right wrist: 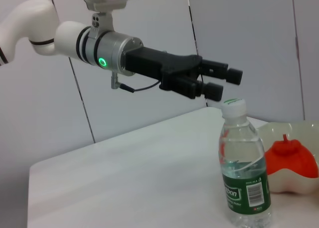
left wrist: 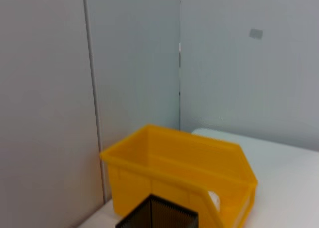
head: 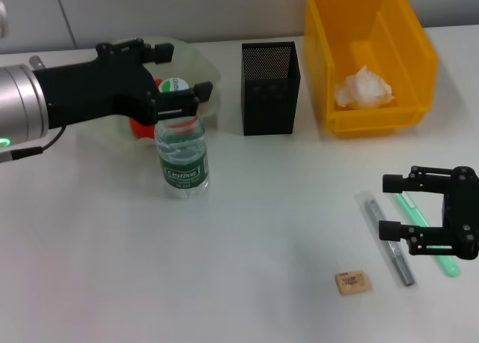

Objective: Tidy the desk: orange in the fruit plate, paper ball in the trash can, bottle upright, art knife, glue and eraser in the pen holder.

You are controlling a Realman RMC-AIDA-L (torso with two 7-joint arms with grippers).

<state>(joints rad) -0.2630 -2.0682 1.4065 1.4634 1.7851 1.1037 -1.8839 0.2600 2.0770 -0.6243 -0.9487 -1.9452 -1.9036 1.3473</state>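
The bottle (head: 182,159) stands upright beside the fruit plate (head: 200,67), and the orange (head: 139,128) lies in the plate. My left gripper (head: 181,72) hovers open just over the bottle's cap (right wrist: 233,106), not touching it. The paper ball (head: 363,88) lies in the yellow trash can (head: 419,58). The black mesh pen holder (head: 269,88) stands between plate and can. At the near right, my right gripper (head: 394,207) is open over the green glue (head: 447,262), next to the grey art knife (head: 391,242). The eraser (head: 352,281) lies nearer the front edge.
The left wrist view looks past the trash can (left wrist: 174,158) and the pen holder's rim (left wrist: 159,215) to a grey panelled wall. In the right wrist view the left arm (right wrist: 109,51) reaches in over the white table (right wrist: 124,178).
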